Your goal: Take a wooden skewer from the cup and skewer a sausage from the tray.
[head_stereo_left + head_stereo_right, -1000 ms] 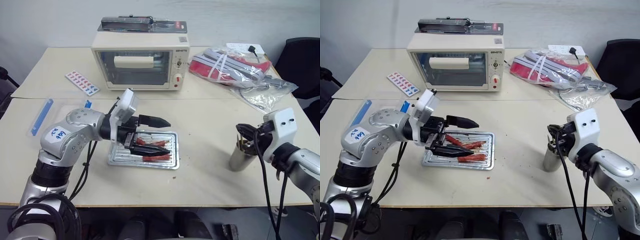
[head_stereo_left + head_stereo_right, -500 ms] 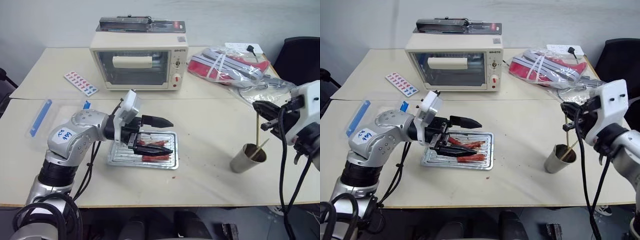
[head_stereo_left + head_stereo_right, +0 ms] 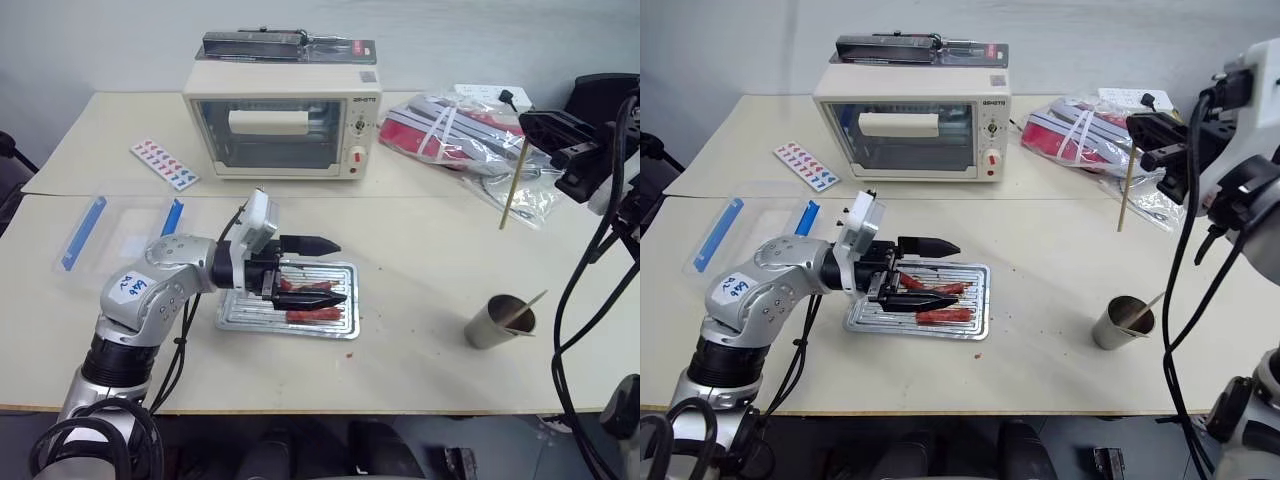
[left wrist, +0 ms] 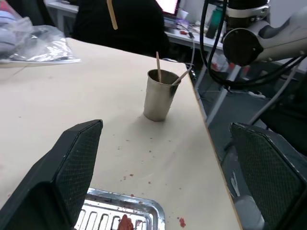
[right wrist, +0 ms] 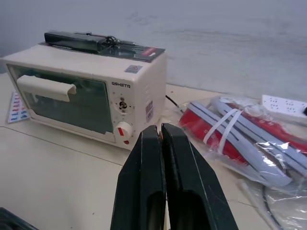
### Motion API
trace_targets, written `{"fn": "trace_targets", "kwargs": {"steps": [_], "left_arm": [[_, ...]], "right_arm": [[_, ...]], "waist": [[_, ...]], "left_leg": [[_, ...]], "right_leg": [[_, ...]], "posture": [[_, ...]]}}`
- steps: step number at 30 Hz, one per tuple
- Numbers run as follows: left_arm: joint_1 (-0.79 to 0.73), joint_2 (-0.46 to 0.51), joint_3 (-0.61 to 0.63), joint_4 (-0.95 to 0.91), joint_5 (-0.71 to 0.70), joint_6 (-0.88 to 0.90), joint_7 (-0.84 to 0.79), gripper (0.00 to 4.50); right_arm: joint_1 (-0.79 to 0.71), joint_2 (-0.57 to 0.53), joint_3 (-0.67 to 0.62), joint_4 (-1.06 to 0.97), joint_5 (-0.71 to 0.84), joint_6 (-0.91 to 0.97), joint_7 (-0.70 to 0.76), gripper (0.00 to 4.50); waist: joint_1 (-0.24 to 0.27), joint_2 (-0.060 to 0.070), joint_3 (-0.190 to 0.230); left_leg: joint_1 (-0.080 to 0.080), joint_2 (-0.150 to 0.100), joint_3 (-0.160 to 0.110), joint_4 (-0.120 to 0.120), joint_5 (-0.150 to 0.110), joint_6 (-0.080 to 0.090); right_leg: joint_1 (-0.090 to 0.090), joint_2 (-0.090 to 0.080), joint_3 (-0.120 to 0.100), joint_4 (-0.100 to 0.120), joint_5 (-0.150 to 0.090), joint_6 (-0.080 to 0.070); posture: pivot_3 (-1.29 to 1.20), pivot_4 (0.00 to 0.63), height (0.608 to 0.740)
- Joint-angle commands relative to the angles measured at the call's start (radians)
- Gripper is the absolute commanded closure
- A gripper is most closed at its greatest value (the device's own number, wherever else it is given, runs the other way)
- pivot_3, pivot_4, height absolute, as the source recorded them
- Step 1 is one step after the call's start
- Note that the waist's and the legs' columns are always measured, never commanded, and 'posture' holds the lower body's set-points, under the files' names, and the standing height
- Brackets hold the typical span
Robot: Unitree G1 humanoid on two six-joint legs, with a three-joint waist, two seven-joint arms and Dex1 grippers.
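My right gripper (image 3: 537, 126) is raised high over the table's right side, shut on a wooden skewer (image 3: 512, 188) that hangs down and slightly leftward from it. In the right wrist view its fingers (image 5: 144, 191) are pressed together. Below it stands the grey cup (image 3: 499, 321) with more skewers inside. The silver tray (image 3: 238, 312) lies near the table's middle with reddish-brown sausages (image 3: 312, 316) on it. My left gripper (image 3: 341, 270) is open and level just above the tray, one finger over the sausages and one beside them. The left wrist view looks between the fingers toward the cup (image 4: 160, 96).
A cream toaster oven (image 3: 285, 125) with a packaged tool on top stands at the back. Plastic bags (image 3: 470, 135) lie back right. A clear box with blue clips (image 3: 120, 225) and a coloured card (image 3: 163, 163) sit at the left. The table's right edge is near the cup.
My right gripper has risen from the cup, pulling one skewer up and out. The left gripper has stayed open over the tray.
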Motion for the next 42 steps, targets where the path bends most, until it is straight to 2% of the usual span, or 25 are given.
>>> {"fn": "trace_targets", "kwargs": {"steps": [1,5,10,16,23,28,29,31,34,39,42], "left_arm": [[0.013,-0.066,0.050,-0.025,0.046,-0.062,0.144,0.00],[0.029,-0.129,0.081,-0.035,0.090,-0.112,0.261,0.00],[0.037,-0.148,0.094,-0.045,0.123,-0.147,0.328,0.00],[0.052,-0.161,0.103,-0.056,0.173,-0.196,0.399,0.00],[0.049,-0.233,0.094,-0.093,0.195,-0.232,0.496,0.00],[0.031,-0.304,0.083,-0.074,0.232,-0.263,0.574,0.00],[0.029,-0.319,0.083,-0.067,0.239,-0.272,0.587,0.30],[0.028,-0.333,0.078,-0.060,0.247,-0.282,0.595,0.63],[0.021,-0.355,0.074,-0.043,0.262,-0.292,0.617,1.38],[0.021,-0.363,0.058,-0.029,0.267,-0.275,0.620,2.61],[0.029,-0.348,0.047,-0.027,0.281,-0.277,0.607,2.61]], "right_arm": [[-0.097,0.116,0.035,0.075,0.167,-0.023,-0.181,4.37],[-0.191,0.257,0.107,0.176,0.307,-0.075,-0.368,4.37],[-0.278,0.376,0.163,0.319,0.447,-0.180,-0.581,4.37],[-0.349,0.482,0.178,0.462,0.528,-0.318,-0.776,4.37],[-0.345,0.545,0.183,0.516,0.546,-0.418,-0.854,4.37],[-0.337,0.533,0.166,0.632,0.500,-0.434,-0.756,4.37],[-0.340,0.529,0.165,0.668,0.480,-0.436,-0.721,4.50],[-0.347,0.525,0.164,0.714,0.452,-0.434,-0.672,4.50],[-0.363,0.547,0.163,0.758,0.409,-0.440,-0.625,4.50],[-0.371,0.590,0.150,0.744,0.388,-0.441,-0.627,4.50],[-0.365,0.599,0.144,0.720,0.396,-0.437,-0.637,4.50]], "waist": [[-0.001,0.000,0.000],[-0.007,0.000,0.000],[-0.007,0.000,0.000],[-0.008,0.000,0.000],[-0.016,0.000,0.000],[-0.030,0.000,0.000],[-0.031,0.000,0.000],[-0.031,0.000,0.000],[-0.033,0.000,0.000],[-0.038,0.000,0.000],[-0.037,0.000,0.000]], "left_leg": [[-0.003,0.000,0.000,0.002,0.000,0.000],[-0.005,0.000,0.001,0.005,0.000,0.000],[-0.007,0.000,0.002,0.007,0.000,0.000],[-0.008,0.000,0.001,0.007,0.000,0.000],[-0.010,0.000,0.001,0.008,0.000,0.000],[-0.017,0.000,0.002,0.009,0.000,0.000],[-0.017,0.000,0.002,0.009,0.000,0.000],[-0.018,0.000,0.003,0.009,0.000,0.000],[-0.018,0.000,0.003,0.009,0.000,0.000],[-0.018,0.000,0.003,0.008,0.001,0.000],[-0.018,0.000,0.003,0.009,0.001,-0.001]], "right_leg": [[-0.003,0.000,0.000,0.001,0.000,0.000],[-0.007,0.000,0.001,0.010,0.000,0.000],[-0.009,0.000,0.001,0.011,0.000,0.000],[-0.009,0.000,0.000,0.011,0.000,0.000],[-0.011,0.000,0.000,0.011,0.000,0.000],[-0.019,0.000,0.000,0.014,0.000,0.000],[-0.019,0.000,0.000,0.014,0.000,0.000],[-0.020,0.000,0.000,0.014,0.000,0.000],[-0.020,0.001,0.000,0.014,0.000,0.000],[-0.021,0.001,0.000,0.015,0.000,0.000],[-0.021,0.001,0.000,0.015,0.000,0.000]], "posture": [[0.00,0.150,0.740],[0.00,0.150,0.740],[0.00,0.150,0.740],[0.00,0.150,0.740],[0.00,0.150,0.740],[0.00,0.150,0.740],[0.00,0.150,0.740],[0.00,0.150,0.740],[0.00,0.150,0.740],[0.00,0.150,0.740],[0.00,0.150,0.740]]}}
